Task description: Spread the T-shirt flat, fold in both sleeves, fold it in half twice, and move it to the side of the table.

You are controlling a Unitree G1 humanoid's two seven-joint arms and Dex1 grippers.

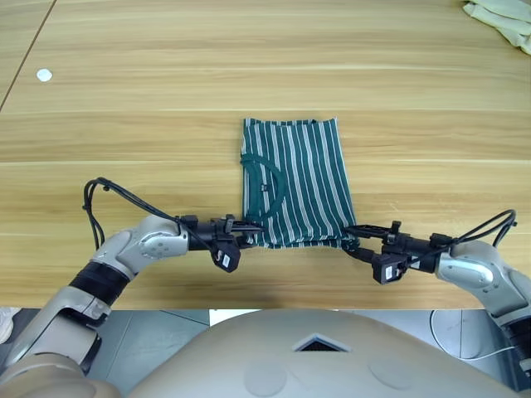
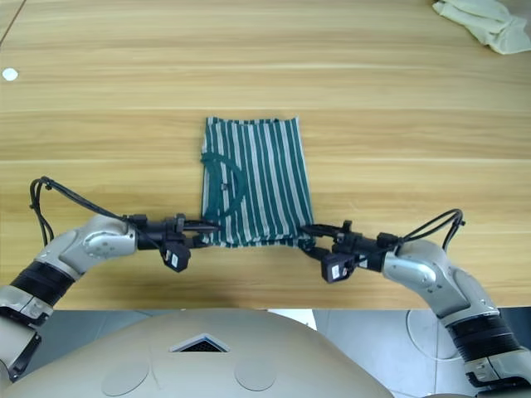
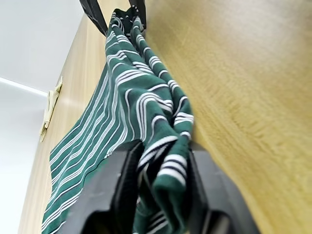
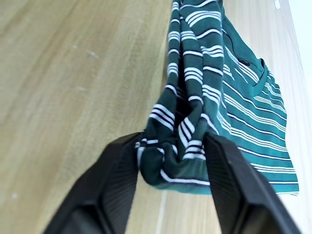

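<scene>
The green striped T-shirt (image 1: 299, 178), folded into a narrow rectangle, lies mid-way across the wooden table (image 1: 124, 124). The left gripper (image 1: 254, 226) is clamped on its near left corner, and the right gripper (image 1: 352, 235) on its near right corner.

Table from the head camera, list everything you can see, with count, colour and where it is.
green-and-white striped fabric T-shirt: one, green with white stripes, folded into a narrow panel in the middle of the table, near edge lifted by both grippers
light wooden table: one, light brown, under everything
pale cream crumpled cloth: one, cream, far right corner
small white round spot: one, white, far left
left gripper: one, black, shut on the shirt's near left corner
right gripper: one, black, shut on the shirt's near right corner
</scene>
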